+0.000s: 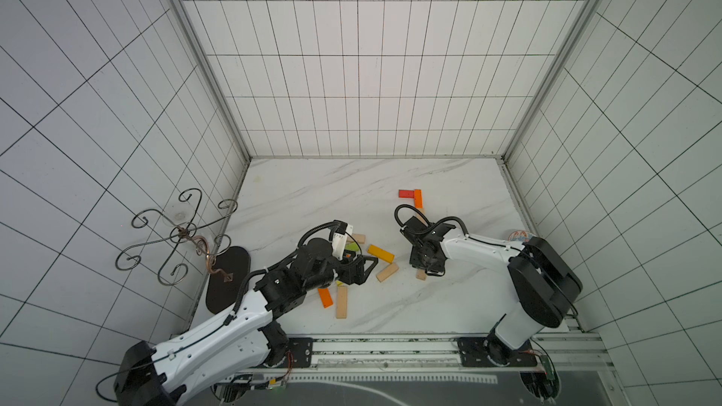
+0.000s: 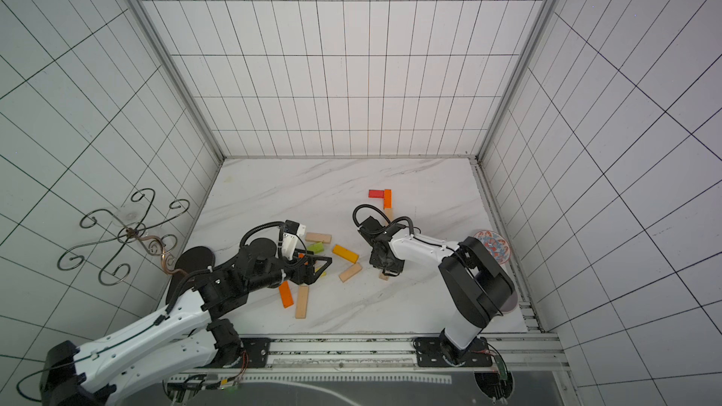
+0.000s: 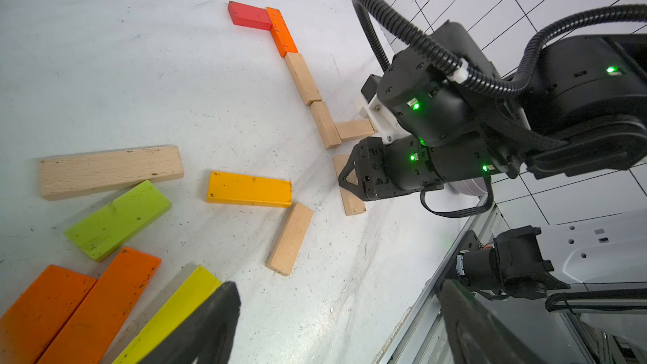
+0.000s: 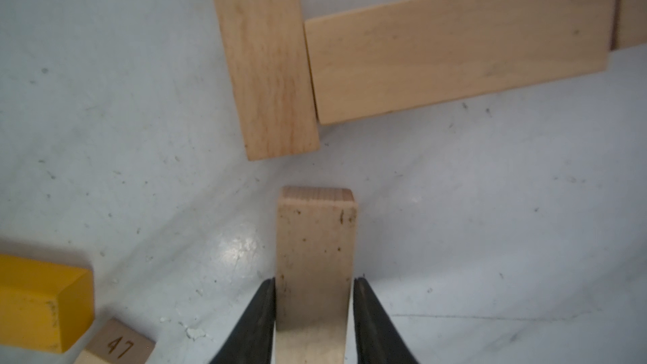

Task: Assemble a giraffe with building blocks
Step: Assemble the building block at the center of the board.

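On the marble table, a flat figure is laid out in the right half. A red block, the piece nearest the far edge, is butted against an orange block to form an L. From the orange block, 2 natural blocks are continued end to end toward the near edge. A cross block is set at a right angle against the 2nd, pointing toward the right edge.

The right gripper is lowered over a leg block. This block lies flat just short of that corner, with a gap of bare table between. The fingers are seen 1 at each side of the leg block, close against its long faces. Whether it is pressed or merely flanked cannot be told.

The left gripper is held above the loose pile near the middle of the table, toward the near edge. Its jaws are spread wide and nothing is held between them. In the pile are seen a long natural block, a green block, an amber block, a short natural block, a yellow block and 2 orange planks.

A wire stand is placed at the left edge and a patterned plate at the right edge.
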